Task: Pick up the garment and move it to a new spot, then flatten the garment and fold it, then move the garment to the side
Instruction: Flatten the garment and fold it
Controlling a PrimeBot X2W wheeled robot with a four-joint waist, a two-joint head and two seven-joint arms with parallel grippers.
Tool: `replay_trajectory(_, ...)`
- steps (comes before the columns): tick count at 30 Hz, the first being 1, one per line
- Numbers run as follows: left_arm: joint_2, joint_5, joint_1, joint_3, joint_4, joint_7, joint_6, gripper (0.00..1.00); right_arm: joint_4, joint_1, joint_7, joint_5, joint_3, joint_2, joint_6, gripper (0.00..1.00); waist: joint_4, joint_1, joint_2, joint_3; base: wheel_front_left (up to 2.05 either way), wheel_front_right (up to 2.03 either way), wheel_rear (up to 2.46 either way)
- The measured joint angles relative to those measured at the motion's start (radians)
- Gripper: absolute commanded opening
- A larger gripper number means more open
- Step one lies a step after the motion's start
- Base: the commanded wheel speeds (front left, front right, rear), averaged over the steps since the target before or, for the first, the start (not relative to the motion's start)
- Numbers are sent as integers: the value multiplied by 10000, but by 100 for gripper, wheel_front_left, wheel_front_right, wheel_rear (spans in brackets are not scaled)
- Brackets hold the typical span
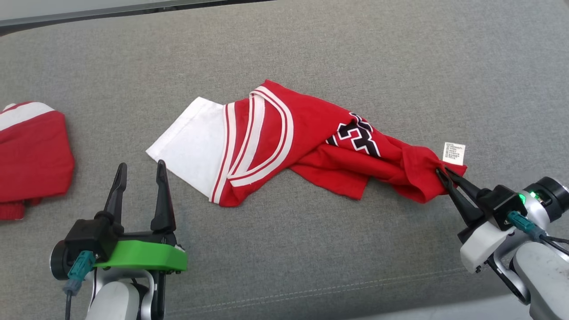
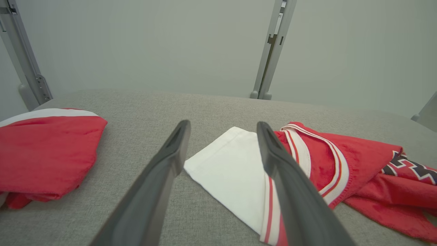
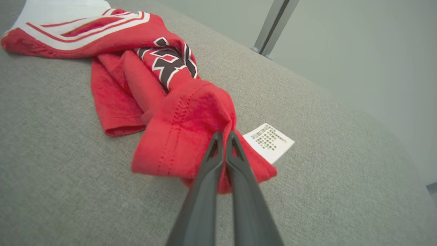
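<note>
Head view: the garment [image 1: 284, 133], a red jersey with white-striped trim, lies crumpled across the middle of the grey cushion [image 1: 311, 53]. Its white sleeve [image 1: 195, 142] lies flat at the left end, and black-and-white lettering shows on the bunched right part. The right gripper [image 1: 443, 171] comes in from the lower right with its fingers pressed together on the jersey's right hem. A white label [image 1: 454, 153] sticks up just beside the pinch. The left gripper [image 1: 141, 164] sits at the lower left with its fingers spread wide and nothing between them, near the sleeve's corner but apart from it. A second garment [image 1: 31, 151], red with a white band, lies at the left edge, well apart from the jersey.

Left wrist view: the left gripper [image 2: 222, 124] stands wide open above the cushion [image 2: 153, 102]. The sleeve [image 2: 228, 167] shows between its fingers, and the rest of the garment [image 2: 358, 160] runs off to the right. The second garment [image 2: 47, 150] lies on the left. A metal post [image 2: 271, 51] rises behind the cushion.

Right wrist view: the right gripper [image 3: 225, 134] is clamped tight on a fold of the garment [image 3: 191, 116] at its hem, which is lifted slightly off the cushion [image 3: 68, 177]. The label [image 3: 269, 141] lies just to the right of the fingertips.
</note>
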Motion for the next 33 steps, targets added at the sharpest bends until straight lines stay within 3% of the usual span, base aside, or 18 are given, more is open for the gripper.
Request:
replay_trajectory(9,42,-105,156,13,-48,12,63,100,-464,900,2,84,-1726,920,0,100,42,0,0,-173,0,0,0)
replay_trajectory(15,127,-163,234,75,-132,13,180,100,-1747,1546,2,493,-3542,2054,-2,100,37,0,0,-266,0,0,0)
replay_trajectory(22,215,-211,368,142,-221,27,316,100,-2591,1677,2,1101,-4888,3124,-2,100,27,0,0,-456,0,0,0)
replay_trajectory(26,291,-213,425,180,-268,36,399,100,-2681,1647,0,1358,-5382,3568,-10,100,60,0,0,-639,0,0,0)
replay_trajectory(33,431,-236,727,213,-328,115,464,100,-2429,1736,0,1214,-5150,3868,-10,100,137,0,0,-1056,0,0,0)
